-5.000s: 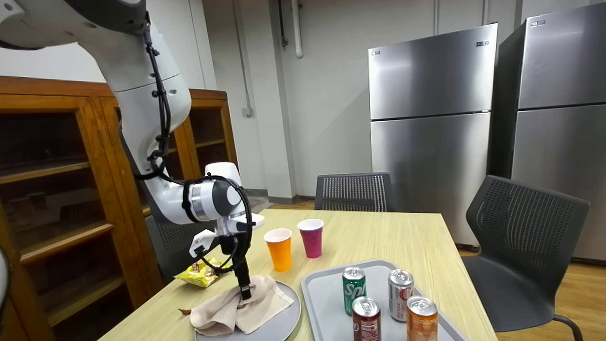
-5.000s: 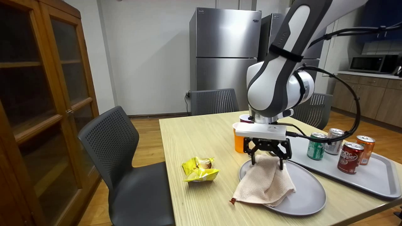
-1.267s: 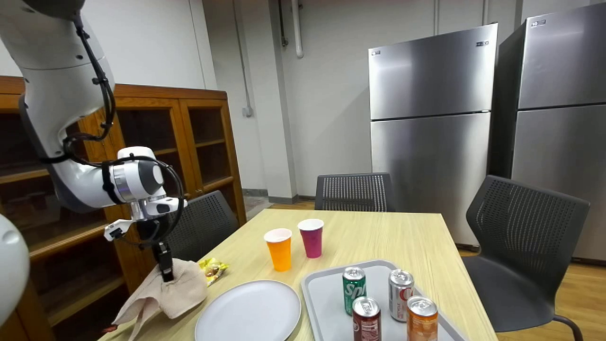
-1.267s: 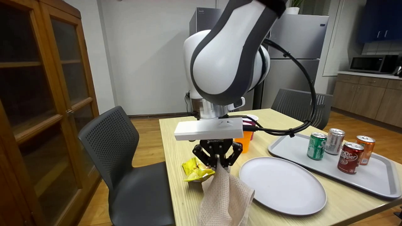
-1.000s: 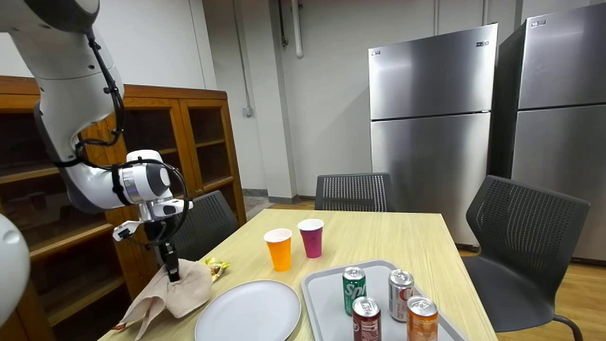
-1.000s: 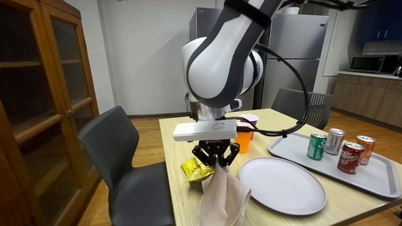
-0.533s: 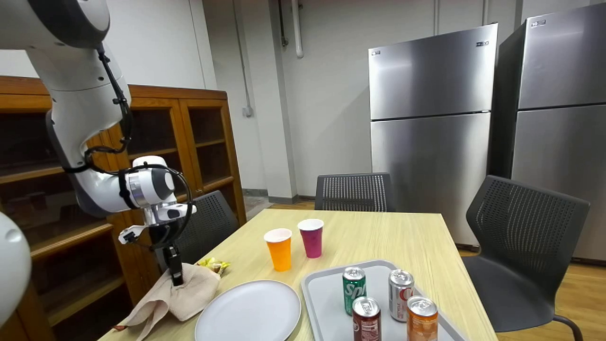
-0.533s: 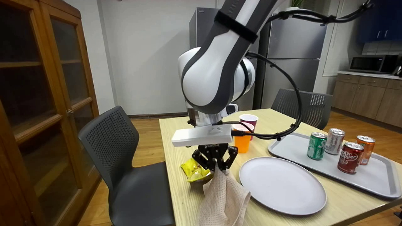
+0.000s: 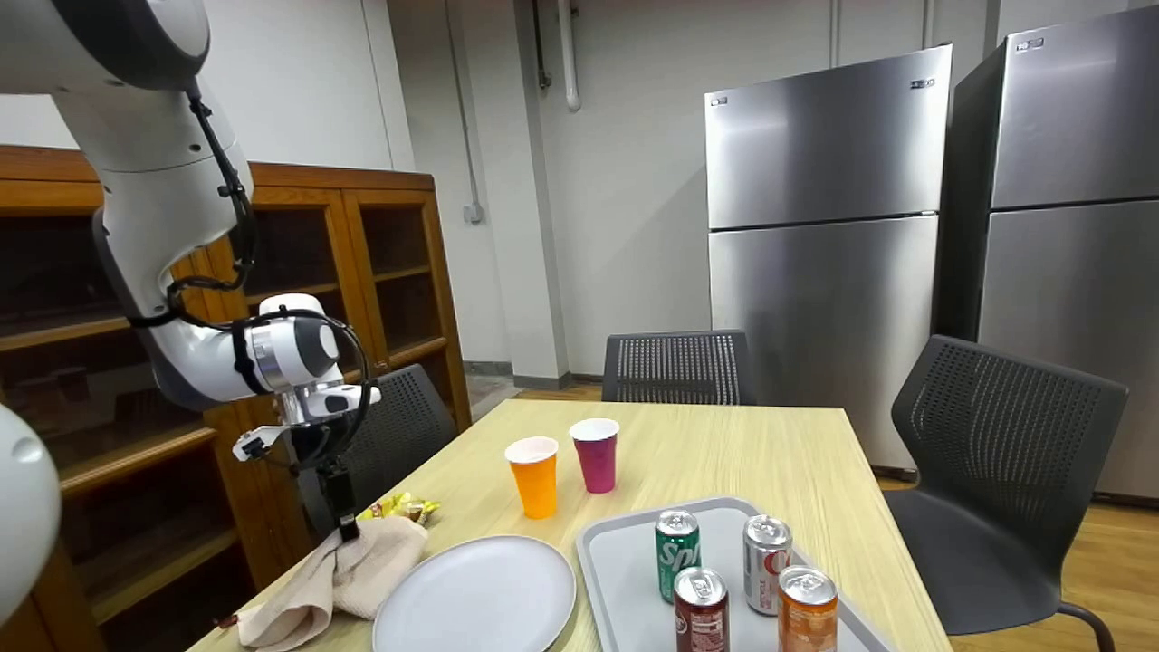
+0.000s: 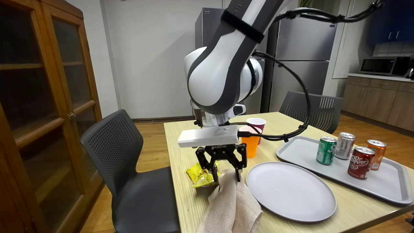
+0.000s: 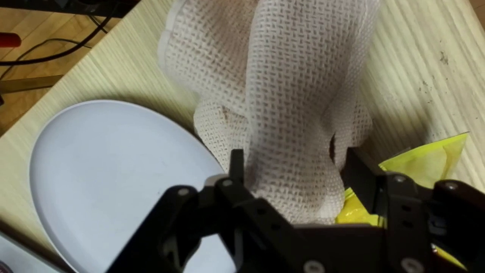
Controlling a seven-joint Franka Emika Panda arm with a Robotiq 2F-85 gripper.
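1. One gripper (image 9: 348, 529) has just sprung apart, and it's a release: fingers (image 11: 237, 166) spread wide
2. One cloth (image 9: 358, 572) slumps on the table (image 9: 724, 444), just beside the plate (image 9: 475, 593), so the carry looks over
3. Counting rightward: one yellow packet (image 9: 407, 509), one plate, two cups (image 9: 534, 484), one tray (image 9: 623, 548) bearing four cans (image 9: 768, 566)

An orange cup (image 9: 534, 480) stands near a purple cup (image 9: 597, 460).

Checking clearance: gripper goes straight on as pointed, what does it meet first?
The beige cloth, bunched at the open gripper and below it; then likely the table; remaining depth is unclear.
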